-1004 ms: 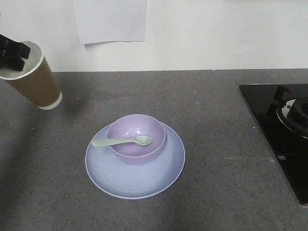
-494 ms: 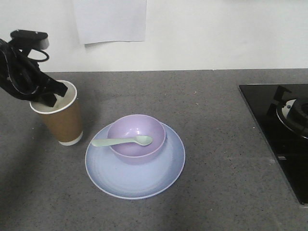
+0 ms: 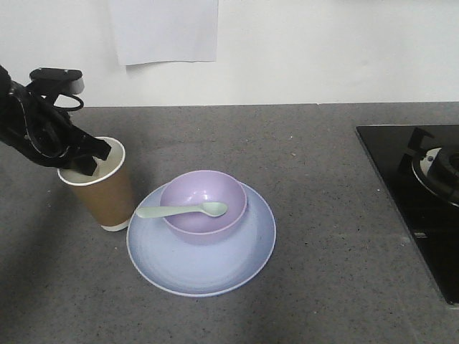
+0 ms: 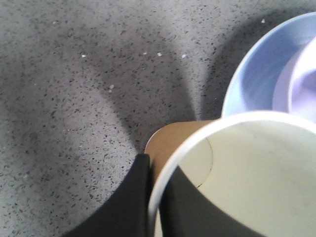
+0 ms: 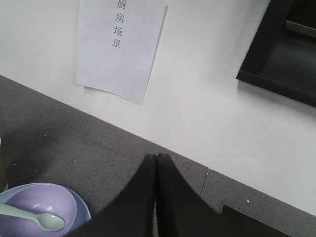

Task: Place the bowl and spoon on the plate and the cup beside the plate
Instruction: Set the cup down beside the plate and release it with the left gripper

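Left tool (image 3: 84, 159) pinches the brown paper cup's (image 3: 107, 197) white rim right beside the pale blue plate (image 3: 215, 269), so I'd set it upright on the counter before letting go.

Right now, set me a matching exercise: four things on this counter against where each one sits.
Things:
1. cup
2. spoon
3. bowl
4. plate

Places:
A. flat on the counter, under the bowl
B. lying across the bowl's rim, head inside
C. held tilted beside the plate, rim pinched by the left gripper
D. on the plate, toward its far side

Pairs: 1-C, 2-B, 3-D, 4-A
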You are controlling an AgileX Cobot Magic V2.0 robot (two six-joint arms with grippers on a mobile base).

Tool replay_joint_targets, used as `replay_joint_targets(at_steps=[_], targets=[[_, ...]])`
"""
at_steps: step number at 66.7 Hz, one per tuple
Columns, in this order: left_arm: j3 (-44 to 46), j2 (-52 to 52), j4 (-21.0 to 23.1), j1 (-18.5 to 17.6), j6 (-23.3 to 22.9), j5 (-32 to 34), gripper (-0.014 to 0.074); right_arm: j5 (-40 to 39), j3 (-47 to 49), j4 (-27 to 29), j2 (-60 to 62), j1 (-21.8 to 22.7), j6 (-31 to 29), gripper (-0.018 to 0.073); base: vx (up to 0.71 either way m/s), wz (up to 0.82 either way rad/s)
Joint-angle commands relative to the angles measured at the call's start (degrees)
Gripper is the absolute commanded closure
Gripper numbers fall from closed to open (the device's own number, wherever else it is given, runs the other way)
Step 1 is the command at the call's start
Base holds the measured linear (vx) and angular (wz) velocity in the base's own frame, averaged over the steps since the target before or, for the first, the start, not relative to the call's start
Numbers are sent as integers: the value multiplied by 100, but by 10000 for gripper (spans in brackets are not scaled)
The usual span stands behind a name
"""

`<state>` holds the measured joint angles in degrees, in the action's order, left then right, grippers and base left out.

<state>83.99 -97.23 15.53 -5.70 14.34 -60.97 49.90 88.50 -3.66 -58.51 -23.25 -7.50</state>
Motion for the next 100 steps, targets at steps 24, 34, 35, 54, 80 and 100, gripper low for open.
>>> replay_joint_targets(at_steps=[24, 34, 35, 54, 80, 100], targets=[[145, 262, 92, -49, 19, 32, 577, -352, 125, -30, 52, 8, -19, 566, 0, 0], [145, 262, -403, -311, 0, 82, 547, -326, 125, -30, 52, 8, -19, 566, 0, 0], [145, 262, -457, -333, -22, 105, 545, -313, 125, -30, 52, 8, -19, 566, 0, 0], [145, 262, -568, -441, -188, 63, 503, -208, 125, -12, 52, 8, -19, 566, 0, 0], [250, 268, -573, -441, -326, 48, 280, -133, 125, 5, 216, 8, -19, 566, 0, 0], [977, 280, -763, -441, -321, -359, 279, -133, 125, 5, 269, 8, -19, 567, 0, 0]])
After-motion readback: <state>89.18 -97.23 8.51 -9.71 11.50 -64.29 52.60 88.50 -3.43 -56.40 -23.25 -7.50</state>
